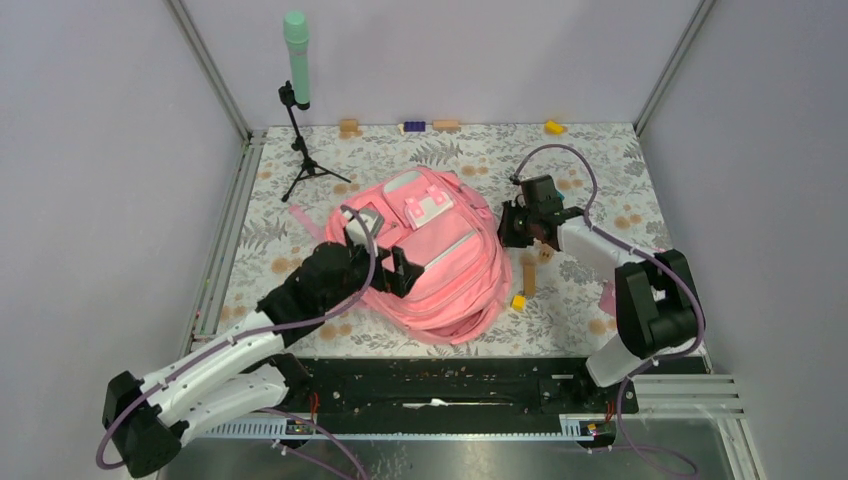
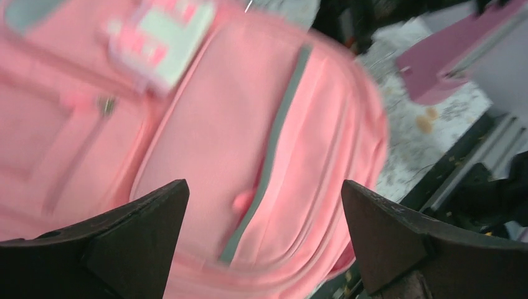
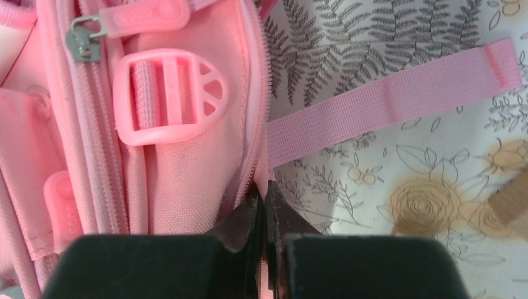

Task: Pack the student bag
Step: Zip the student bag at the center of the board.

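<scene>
Bag (image 1: 440, 265) lies flat near the middle of the table (image 1: 620, 170), front up. Its bulk sits between the two arms.

Left pincer (image 2: 264, 199): we see it spread wide over the bag's near-left part, with nothing gripped. From the wrist view the fingers (image 2: 143, 230) frame the pink front and a grey strip (image 2: 274, 143) running down it. We cannot tell whether the tips touch the fabric.

Right pincer (image 3: 263, 205): at the bag's right edge, fully closed, with the tips pinching the bag's zip seam. Just above the tips we note a pink buckle (image 3: 168, 93) and a metal zip pull (image 3: 84, 40). A pink strap (image 3: 398, 93) trails off the bag onto the floral table.

Also logged:
- A yellow block (image 1: 518, 301) sits just beside the bag's near-right edge.
- A wooden piece (image 1: 528, 278) lies next to the yellow block.
- A tripod (image 1: 305, 165) carrying a green cylinder (image 1: 297, 60) stands at the far left.
</scene>
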You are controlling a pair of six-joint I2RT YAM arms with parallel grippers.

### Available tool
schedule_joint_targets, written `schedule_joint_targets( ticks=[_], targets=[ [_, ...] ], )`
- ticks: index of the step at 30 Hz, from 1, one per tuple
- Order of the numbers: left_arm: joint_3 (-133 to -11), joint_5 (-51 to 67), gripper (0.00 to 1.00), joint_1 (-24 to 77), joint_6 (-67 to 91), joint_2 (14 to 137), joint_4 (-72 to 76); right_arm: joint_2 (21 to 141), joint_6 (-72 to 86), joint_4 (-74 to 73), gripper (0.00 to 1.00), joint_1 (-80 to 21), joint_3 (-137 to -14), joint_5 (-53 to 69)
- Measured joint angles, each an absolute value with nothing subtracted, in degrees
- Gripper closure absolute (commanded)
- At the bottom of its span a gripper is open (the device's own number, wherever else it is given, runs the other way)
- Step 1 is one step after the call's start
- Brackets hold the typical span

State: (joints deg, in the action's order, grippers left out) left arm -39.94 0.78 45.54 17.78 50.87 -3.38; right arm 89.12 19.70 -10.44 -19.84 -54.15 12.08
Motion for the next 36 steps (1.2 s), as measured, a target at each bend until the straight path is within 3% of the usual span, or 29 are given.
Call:
schedule_joint_targets(
  ticks=[7,19,25,31,36],
  targets=[
    [-22.2,-9.8,0.01,45.5,31.0,36.2,-9.4,97.8,21.3,-10.5,1.00,-14.7,-61.1,19.8],
    [-11.4,-15.1,0.10,45.7,42.0,22.5,-16.2,108.6,22.3,-12.7,1.00,-10.9,-74.1,25.2],
    [-8.5,-13.2,0.13,46.9,40.2,26.6,-13.0,110.1,22.9,-13.7,1.00,-10.4,-76.2,26.1],
    [-8.6,-12.9,0.26,47.9,36.9,39.7,-4.5,110.8,23.9,-14.4,1.00,-10.1,-77.0,26.9],
    [-8.6,-13.6,0.31,49.3,34.7,46.0,2.4,110.8,24.3,-14.4,1.00,-10.1,-77.0,27.2]
  ],
)
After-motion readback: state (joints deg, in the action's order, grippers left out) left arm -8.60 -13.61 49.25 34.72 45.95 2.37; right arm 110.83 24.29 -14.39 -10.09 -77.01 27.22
